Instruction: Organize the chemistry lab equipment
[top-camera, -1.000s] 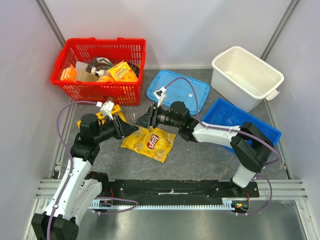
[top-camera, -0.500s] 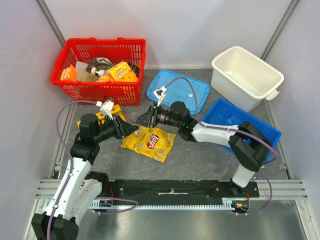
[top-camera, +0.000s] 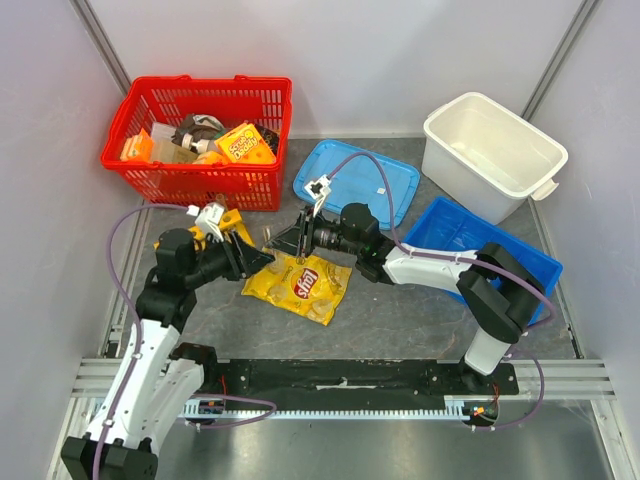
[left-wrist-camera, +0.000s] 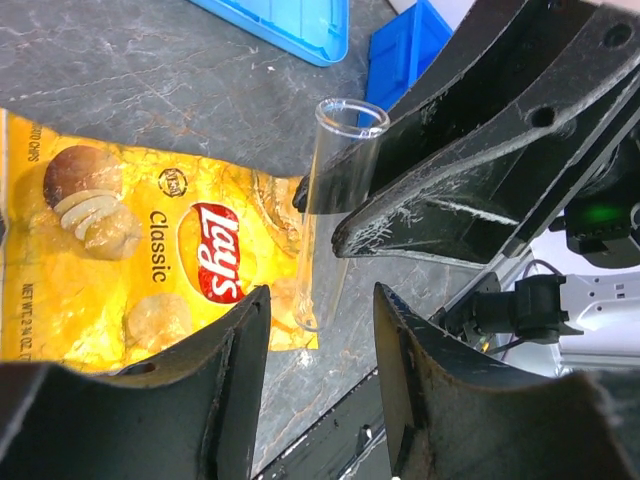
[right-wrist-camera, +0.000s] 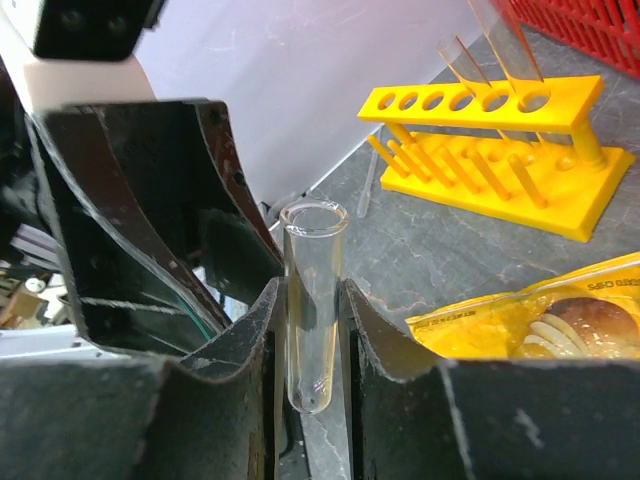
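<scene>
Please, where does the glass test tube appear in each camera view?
Top external: the test tube is near the centre, at the right claw's tip, barely visible.
Left wrist: upper centre, over the right edge of the yellow chip bag.
Right wrist: centre, between that claw's fingers.
Shared landmark: the chip bag, seen in all three views.
</scene>
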